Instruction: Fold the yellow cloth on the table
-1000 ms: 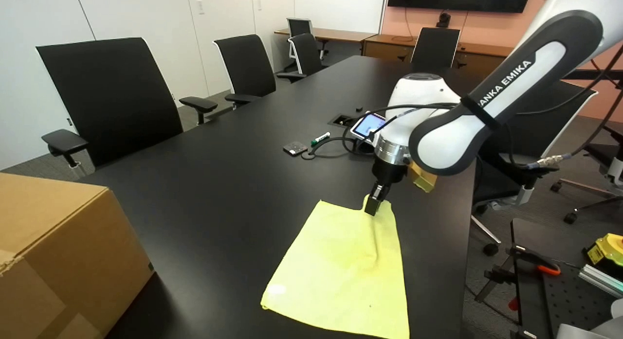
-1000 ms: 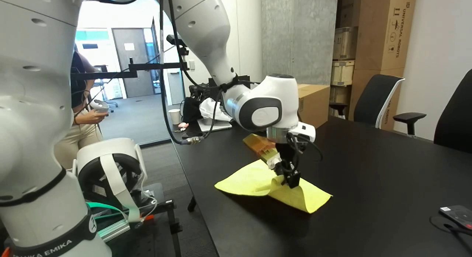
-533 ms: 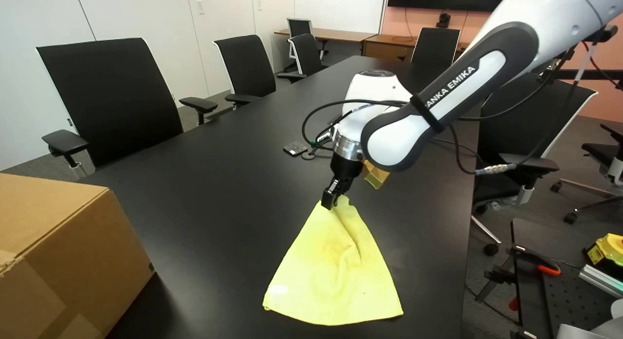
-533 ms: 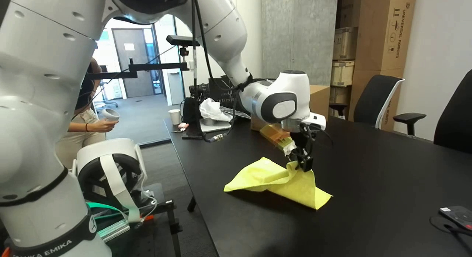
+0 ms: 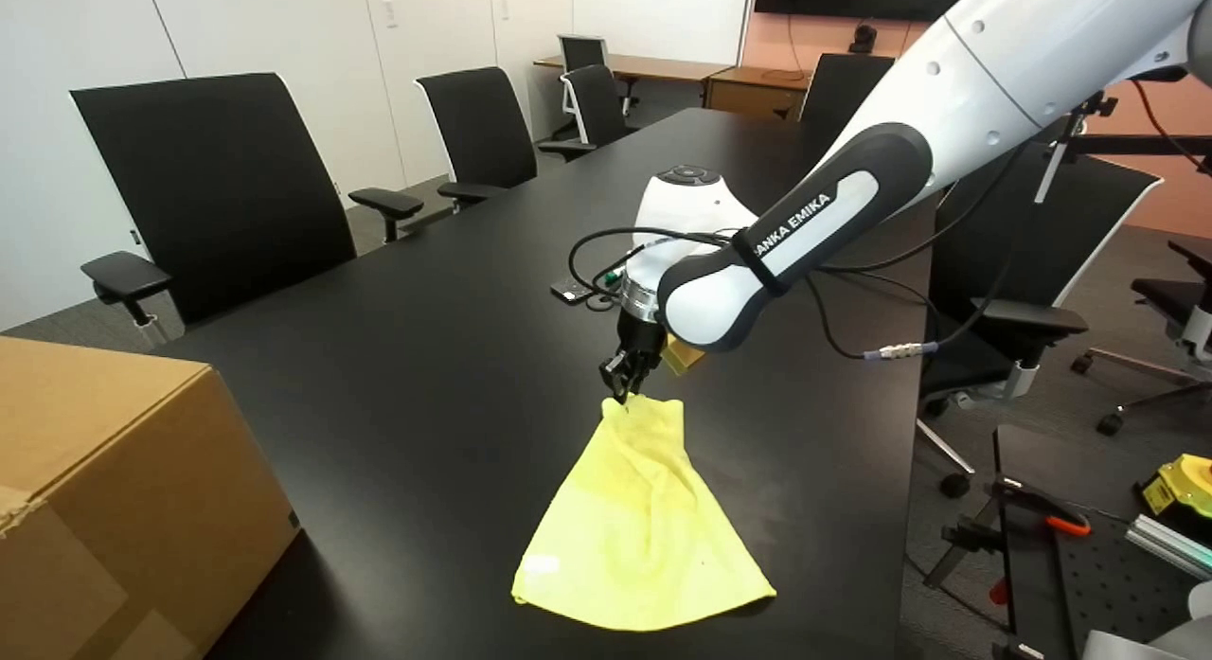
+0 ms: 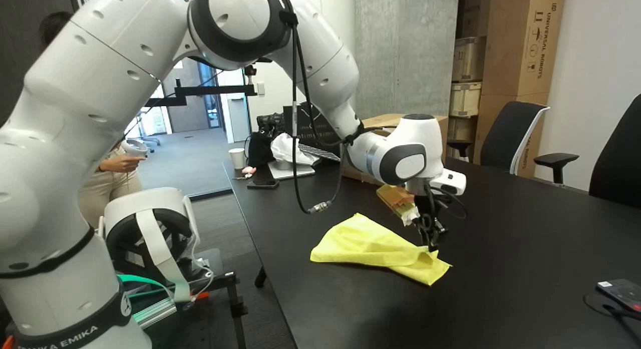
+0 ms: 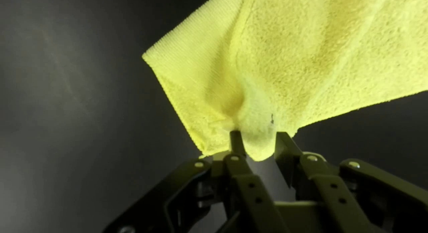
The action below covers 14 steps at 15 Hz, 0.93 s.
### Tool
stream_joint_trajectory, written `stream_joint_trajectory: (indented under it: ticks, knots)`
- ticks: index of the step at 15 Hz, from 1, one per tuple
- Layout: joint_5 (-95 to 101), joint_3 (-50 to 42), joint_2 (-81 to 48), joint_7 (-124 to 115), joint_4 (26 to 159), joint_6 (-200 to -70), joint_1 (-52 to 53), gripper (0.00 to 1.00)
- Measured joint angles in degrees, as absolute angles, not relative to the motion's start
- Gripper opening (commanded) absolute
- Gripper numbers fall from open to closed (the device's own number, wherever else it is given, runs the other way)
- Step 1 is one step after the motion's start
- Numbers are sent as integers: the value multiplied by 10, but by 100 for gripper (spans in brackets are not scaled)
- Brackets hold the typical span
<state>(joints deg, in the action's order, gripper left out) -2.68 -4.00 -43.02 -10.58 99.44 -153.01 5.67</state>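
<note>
The yellow cloth (image 5: 639, 537) lies on the black table (image 5: 407, 471), with its narrow end gathered under my gripper and its wide end spread out. It also shows in an exterior view (image 6: 368, 246) with one part laid over another, and in the wrist view (image 7: 311, 49) with a corner flap and creases. My gripper (image 7: 258, 136) is open at the narrow end. A rounded tip of cloth lies between the fingers, which stand apart on both sides of it. The gripper is low over the cloth in both exterior views (image 5: 620, 393) (image 6: 431, 245).
A large cardboard box (image 5: 142, 508) stands on the table. A yellow-orange block (image 6: 398, 201) sits near the gripper in an exterior view. A small dark device (image 5: 571, 291) lies on the table. A laptop (image 6: 290, 171), a white cup (image 6: 238, 158) and a phone (image 6: 263, 184) lie near the edge.
My gripper moved across the table with the cloth's end, lifting it, then lowered and opened. The cloth's far end narrowed and folded over; its wide end drew in slightly.
</note>
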Motion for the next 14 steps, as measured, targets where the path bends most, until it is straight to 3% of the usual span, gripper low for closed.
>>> stream_joint_trajectory:
  ticks: [5,14]
  knots:
    - [-26,-60,-417,-141,1001,-1528,69,99]
    - [36,-61,-254,-171,1238,-1494,132,100]
